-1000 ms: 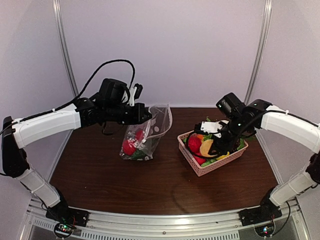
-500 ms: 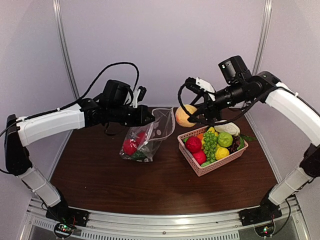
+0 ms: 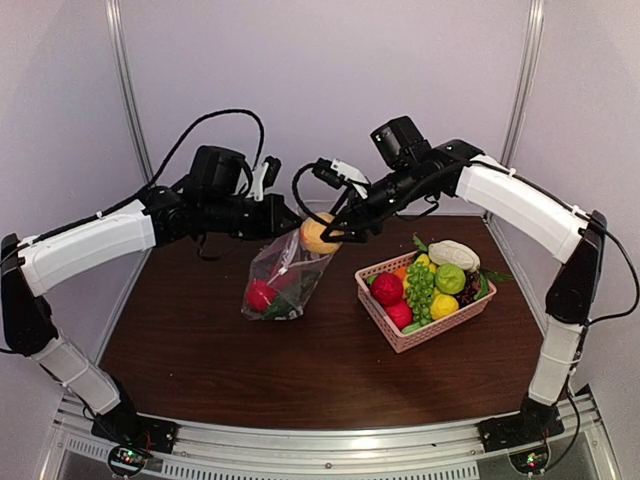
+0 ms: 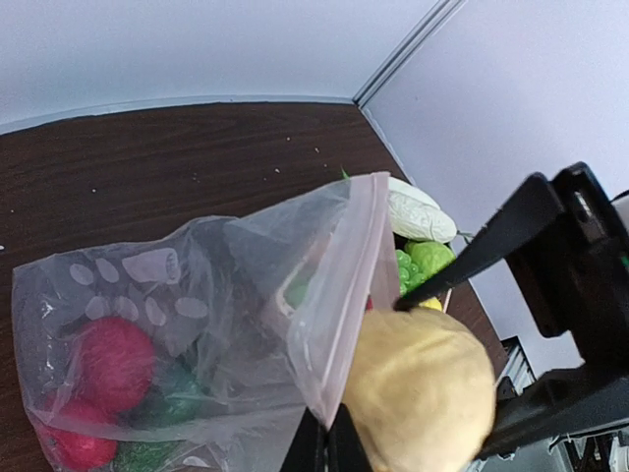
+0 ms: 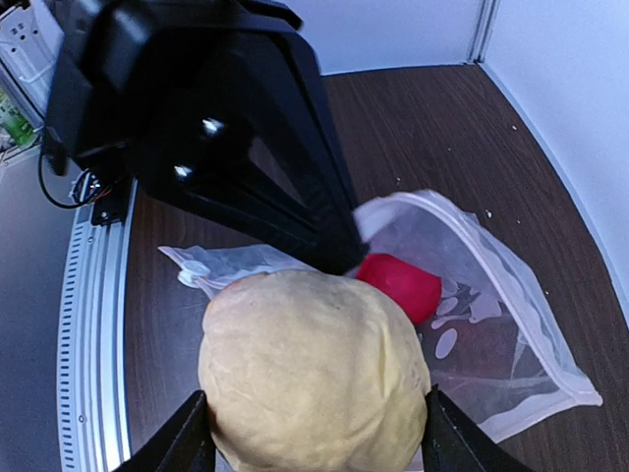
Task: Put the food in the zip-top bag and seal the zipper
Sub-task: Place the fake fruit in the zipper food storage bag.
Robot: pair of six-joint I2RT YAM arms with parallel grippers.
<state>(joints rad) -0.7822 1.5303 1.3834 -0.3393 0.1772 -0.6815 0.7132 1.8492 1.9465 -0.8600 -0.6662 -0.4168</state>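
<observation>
My left gripper [image 3: 290, 218] is shut on the mouth edge of the clear dotted zip-top bag [image 3: 280, 280] and holds it up off the table; the pinch shows in the left wrist view [image 4: 326, 447]. Red and green toy food [image 4: 113, 359] lies inside the bag. My right gripper [image 3: 325, 236] is shut on a round yellow-tan fruit [image 3: 317, 234] right at the bag's mouth, touching the rim. The fruit fills the right wrist view [image 5: 314, 374], between my fingers [image 5: 187, 438]. The white slider tab [image 5: 193, 271] shows at the bag's edge.
A pink lattice basket [image 3: 400, 335] stands right of the bag. It holds a red fruit [image 3: 388, 288], green grapes [image 3: 420, 285], a green apple [image 3: 450, 278], a yellow piece [image 3: 443, 305] and a white cabbage-like piece [image 3: 455, 254]. The back wall is close behind both arms.
My right gripper lifted the yellow-tan fruit out of the basket and carried it left to the bag's mouth. My left gripper has kept its hold on the bag.
</observation>
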